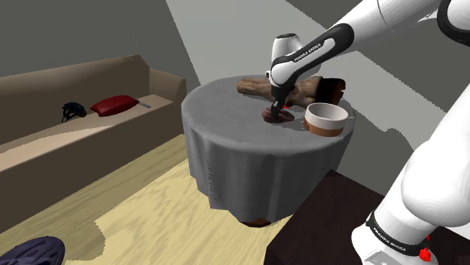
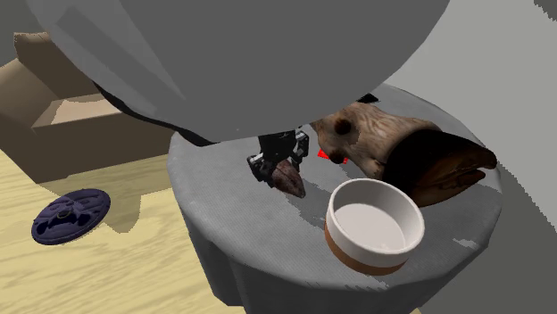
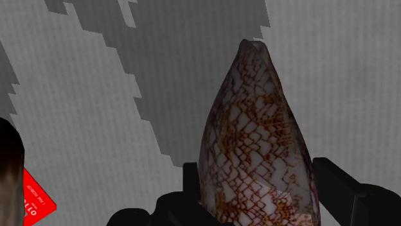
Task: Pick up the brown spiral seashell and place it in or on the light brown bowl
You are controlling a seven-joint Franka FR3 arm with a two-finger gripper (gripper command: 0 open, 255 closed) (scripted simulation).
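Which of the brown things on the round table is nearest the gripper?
The small cone-shaped seashell with the brown net pattern, clasped by the gripper. The big hollow log and the brown-banded bowl lie apart from it.

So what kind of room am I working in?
Probably a living room: a tan sofa with a red cushion along the wall, a pale wood floor, and a round table draped in grey cloth.
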